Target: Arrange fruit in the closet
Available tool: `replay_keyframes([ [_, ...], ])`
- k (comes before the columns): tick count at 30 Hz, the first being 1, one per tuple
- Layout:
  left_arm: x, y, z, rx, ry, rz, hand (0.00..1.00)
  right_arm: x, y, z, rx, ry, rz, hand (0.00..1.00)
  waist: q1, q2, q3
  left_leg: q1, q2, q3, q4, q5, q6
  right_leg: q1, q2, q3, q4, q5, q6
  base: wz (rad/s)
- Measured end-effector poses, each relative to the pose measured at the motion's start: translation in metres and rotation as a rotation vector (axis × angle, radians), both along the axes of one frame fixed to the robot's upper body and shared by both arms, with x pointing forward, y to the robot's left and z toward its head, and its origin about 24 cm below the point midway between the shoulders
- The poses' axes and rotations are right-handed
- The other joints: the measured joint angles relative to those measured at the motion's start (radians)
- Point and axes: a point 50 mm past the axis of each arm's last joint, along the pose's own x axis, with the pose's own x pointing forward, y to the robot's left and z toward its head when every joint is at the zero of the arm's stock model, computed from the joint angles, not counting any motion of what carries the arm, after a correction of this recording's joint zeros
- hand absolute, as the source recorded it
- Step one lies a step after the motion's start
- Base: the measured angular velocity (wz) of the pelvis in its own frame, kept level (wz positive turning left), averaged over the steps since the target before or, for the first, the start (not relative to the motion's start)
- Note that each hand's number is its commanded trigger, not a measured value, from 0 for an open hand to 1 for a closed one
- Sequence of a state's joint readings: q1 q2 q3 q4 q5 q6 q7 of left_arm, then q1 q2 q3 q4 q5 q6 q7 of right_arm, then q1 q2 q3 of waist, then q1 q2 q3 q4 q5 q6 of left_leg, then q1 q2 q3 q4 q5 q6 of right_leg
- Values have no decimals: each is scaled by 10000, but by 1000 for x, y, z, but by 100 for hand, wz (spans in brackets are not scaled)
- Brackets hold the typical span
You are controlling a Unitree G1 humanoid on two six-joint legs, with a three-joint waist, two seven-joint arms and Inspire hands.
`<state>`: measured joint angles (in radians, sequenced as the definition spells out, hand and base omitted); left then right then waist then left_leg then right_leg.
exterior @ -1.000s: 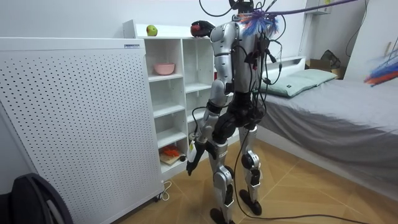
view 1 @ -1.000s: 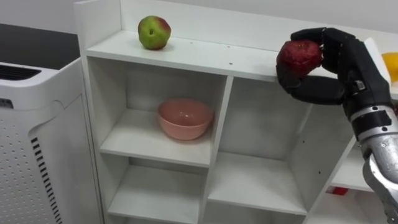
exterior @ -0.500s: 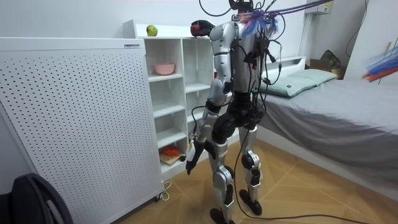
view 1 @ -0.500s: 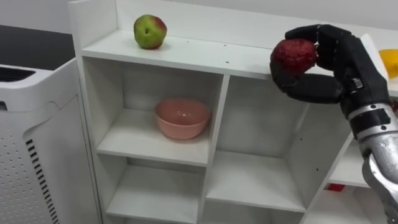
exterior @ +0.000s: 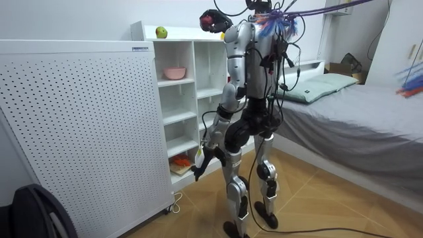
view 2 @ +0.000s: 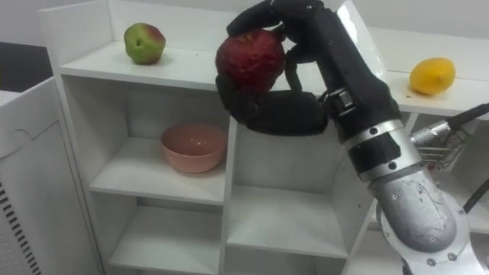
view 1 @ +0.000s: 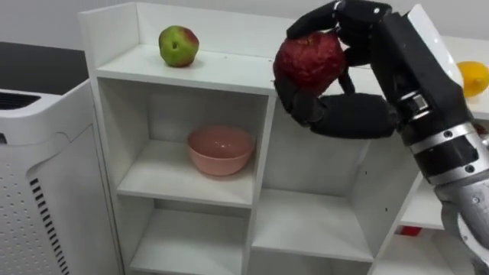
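My right hand (view 1: 348,114) is shut on a dark red, wrinkled fruit (view 1: 309,61), held up in front of and slightly above the top board (view 1: 221,72) of the white closet. The fruit is clear of the board. A green-and-red apple (view 1: 178,46) rests on that board at its left end. A yellow fruit (view 2: 432,76) lies on the same board at the right. In the room view I stand facing the closet, right arm raised, and my left hand (exterior: 198,168) hangs low beside my thigh.
A pink bowl (view 1: 221,150) sits in the upper left compartment. The other compartments below and to the right look bare, apart from something red (view 1: 411,231) at the lower right, a small wire cart at the right and orange things at the bottom left. A white perforated panel (view 1: 38,176) stands left of the closet. A bed (exterior: 357,112) is to my right.
My right hand has lifted the red fruit higher and carried it left, nearer the camera. The left hand has swung slightly forward.
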<state>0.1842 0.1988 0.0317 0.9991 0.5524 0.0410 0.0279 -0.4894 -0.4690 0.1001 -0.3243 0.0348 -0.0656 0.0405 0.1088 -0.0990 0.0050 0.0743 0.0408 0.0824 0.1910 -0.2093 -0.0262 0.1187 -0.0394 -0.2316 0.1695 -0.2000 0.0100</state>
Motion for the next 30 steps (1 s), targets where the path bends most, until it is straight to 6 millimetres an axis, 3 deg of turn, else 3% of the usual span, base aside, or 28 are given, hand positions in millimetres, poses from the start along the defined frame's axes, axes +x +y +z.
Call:
replay_keyframes([
  [8, -2, -1, -1, -104, 121, -59, 0, -22, 29, -2, -1012, -190, 1721, 100, 90, 38, 0, 46, 8, 3, -34, -1, 0, 51, 38, 235, -4, 7, -11, 0],
  [11, -6, -3, -3, -148, 309, -120, 0, -22, 31, -21, -981, 516, 1669, 100, 113, -30, -45, -8, 5, -15, -27, 0, 0, 7, 49, 395, -7, 7, -11, 3],
  [15, -7, -3, -3, -118, 339, -210, 0, -21, 30, -32, -1151, 818, 1380, 100, 151, -22, -38, -139, 5, 5, 0, 1, 0, -141, 48, 408, -5, 7, -11, -2],
  [21, -2, -5, -6, -233, 578, -249, 0, 6, 18, -75, -1552, 2477, -80, 100, 105, -28, -2, -673, 27, -40, 309, 5, 4, -554, 33, 338, 102, 51, -80, 1],
  [24, 7, -8, -7, -314, 556, -350, 0, 18, 10, -93, -1529, 3130, -827, 100, 81, 30, 92, -1273, 42, -52, 678, 6, 6, -1163, -16, 346, 472, 50, -80, 0],
  [25, 13, -9, -7, -308, 454, -392, 0, 25, 6, -104, -1553, 3427, -1230, 100, 96, 80, 155, -1547, 63, -50, 863, 5, 7, -1438, -33, 346, 691, 49, -81, -3],
  [27, 19, -10, -7, -254, 314, -425, 0, 34, -2, -125, -1495, 4199, -1884, 100, 94, 89, 190, -1964, 82, -39, 1082, 5, 7, -1925, -60, 368, 991, 47, -83, -4],
  [30, 29, -12, -6, -319, -56, -216, 0, 42, -16, -152, -1753, 5194, -2743, 100, 163, 125, 313, -2874, 100, -40, 1674, -3, 21, -2912, -155, 341, 1731, 5, -137, -4],
])
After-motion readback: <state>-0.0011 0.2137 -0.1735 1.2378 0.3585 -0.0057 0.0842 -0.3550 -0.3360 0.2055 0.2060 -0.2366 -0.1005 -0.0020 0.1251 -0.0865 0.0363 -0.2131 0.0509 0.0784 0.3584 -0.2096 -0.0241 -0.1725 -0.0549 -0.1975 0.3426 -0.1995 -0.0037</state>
